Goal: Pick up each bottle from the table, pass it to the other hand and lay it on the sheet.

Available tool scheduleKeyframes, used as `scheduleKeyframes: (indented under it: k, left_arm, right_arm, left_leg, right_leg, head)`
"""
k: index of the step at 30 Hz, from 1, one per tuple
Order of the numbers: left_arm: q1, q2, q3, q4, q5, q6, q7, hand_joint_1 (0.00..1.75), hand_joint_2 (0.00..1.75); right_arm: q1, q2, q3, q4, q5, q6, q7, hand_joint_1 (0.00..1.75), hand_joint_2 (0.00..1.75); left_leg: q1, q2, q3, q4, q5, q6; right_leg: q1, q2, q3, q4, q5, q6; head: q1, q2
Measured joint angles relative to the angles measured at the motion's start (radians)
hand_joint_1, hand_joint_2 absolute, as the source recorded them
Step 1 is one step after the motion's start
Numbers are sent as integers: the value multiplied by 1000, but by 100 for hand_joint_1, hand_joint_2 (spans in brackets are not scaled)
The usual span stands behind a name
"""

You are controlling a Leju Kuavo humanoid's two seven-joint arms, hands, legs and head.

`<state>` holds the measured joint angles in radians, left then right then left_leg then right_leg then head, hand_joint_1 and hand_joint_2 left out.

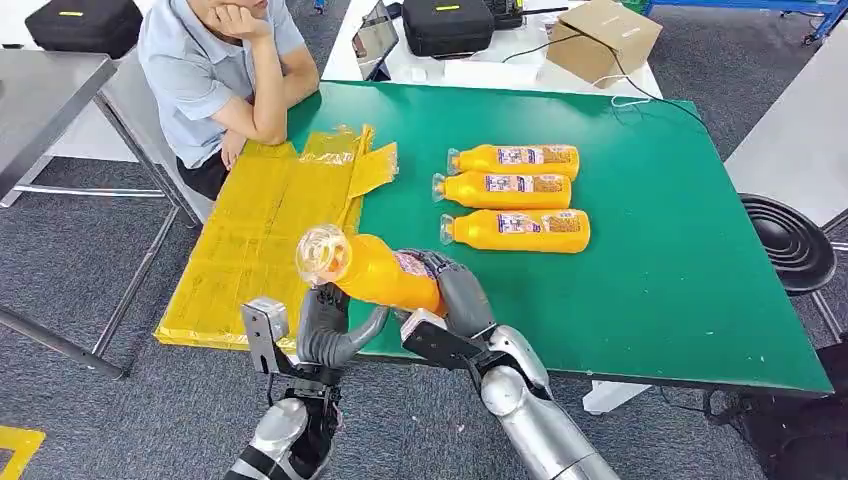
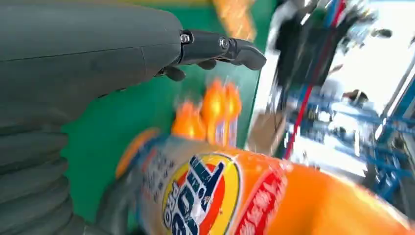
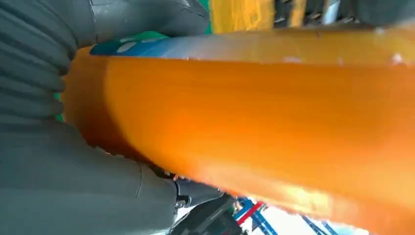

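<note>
- Head view: an orange bottle (image 1: 372, 270) is held above the near edge of the green table (image 1: 660, 290), its clear cap turned toward the camera and over the yellow sheet (image 1: 262, 230). The right hand (image 1: 455, 290) is wrapped around the bottle's far part. The left hand (image 1: 325, 325) is seen just under the bottle's cap end, fingers stretched out beside it; whether it grips the bottle cannot be told here.
- Three more bottles (image 1: 515, 190) are seen lying side by side on the table, well apart from the held one, caps pointing toward the sheet. A seated person (image 1: 215, 70) is leaning on the table's far corner, an elbow near the sheet.
- Left wrist view: the left hand (image 2: 147, 54) is shown with fingers (image 2: 235, 49) stretched out over the table, apart from the bottle (image 2: 235, 196), whose blue-and-yellow label is readable close below. The lying bottles (image 2: 210, 115) appear blurred beyond.
- Right wrist view: the bottle's orange body (image 3: 264, 127) is shown pressed against the right hand (image 3: 73, 186), grey thumb and palm clamped around it, a detail hidden from above.
</note>
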<state>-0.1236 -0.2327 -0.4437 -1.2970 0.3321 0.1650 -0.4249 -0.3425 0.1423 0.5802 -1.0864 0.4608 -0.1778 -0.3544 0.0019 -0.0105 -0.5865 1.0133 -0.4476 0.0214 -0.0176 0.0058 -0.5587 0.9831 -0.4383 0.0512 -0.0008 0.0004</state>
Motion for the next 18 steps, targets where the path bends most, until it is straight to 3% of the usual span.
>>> scheduleKeyframes:
  k: [4, 5, 6, 7, 11, 12, 13, 14, 15, 18]
  left_arm:
    - [7, 0, 3, -25, 60, -65, 3, 0, 175]
    - [9, 0, 4, -31, 66, -69, 3, 7, 175]
    - [11, 0, 5, -34, 71, -72, 1, 47, 175]
    - [13, 0, 6, -38, 79, -74, -1, 166, 175]
    - [17, 0, 15, -41, 110, -86, -5, 175, 175]
    - [20, 0, 19, -43, 122, -94, -5, 86, 175]
    - [23, 0, 22, -47, 127, -99, -5, 45, 175]
    - [24, 0, 22, -48, 129, -100, -5, 45, 175]
    - [25, 0, 24, -48, 128, -100, -6, 175, 175]
    - [28, 1, 27, -50, 63, -55, -32, 175, 175]
  right_arm:
    - [-16, 1, 26, 8, -3, 0, 5, 175, 175]
    - [-18, 2, 30, 10, -4, 0, 5, 175, 175]
    - [-20, 4, 34, 11, -4, 0, 6, 175, 175]
    - [-20, 5, 39, 15, -5, 0, 7, 175, 175]
    - [-29, 6, 51, 32, -4, -4, 8, 175, 175]
    - [-32, 7, 54, 36, -1, -6, 8, 175, 175]
    - [-33, 7, 56, 39, 1, -10, 8, 175, 175]
    - [-35, 7, 58, 42, 3, -11, 8, 175, 175]
    - [-38, 6, 61, 46, 5, -12, 9, 175, 175]
    - [-42, 7, 66, 57, 6, -15, 32, 175, 175]
  left_leg:
    - [0, 0, 0, 0, 0, 0]
    - [0, 0, 0, 0, 0, 0]
    - [0, 0, 0, 0, 0, 0]
    - [0, 0, 0, 0, 0, 0]
    - [0, 0, 0, 0, 0, 0]
    - [0, 0, 0, 0, 0, 0]
    - [0, 0, 0, 0, 0, 0]
    - [0, 0, 0, 0, 0, 0]
    - [0, 0, 0, 0, 0, 0]
    - [0, 0, 0, 0, 0, 0]
  right_leg:
    - [0, 0, 0, 0, 0, 0]
    - [0, 0, 0, 0, 0, 0]
    - [0, 0, 0, 0, 0, 0]
    - [0, 0, 0, 0, 0, 0]
    - [0, 0, 0, 0, 0, 0]
    - [0, 0, 0, 0, 0, 0]
    - [0, 0, 0, 0, 0, 0]
    - [0, 0, 0, 0, 0, 0]
    - [0, 0, 0, 0, 0, 0]
    - [0, 0, 0, 0, 0, 0]
  head:
    - [0, 0]
    - [0, 0]
    - [0, 0]
    - [0, 0]
    - [0, 0]
    - [0, 0]
    - [0, 0]
    - [0, 0]
    - [0, 0]
    - [0, 0]
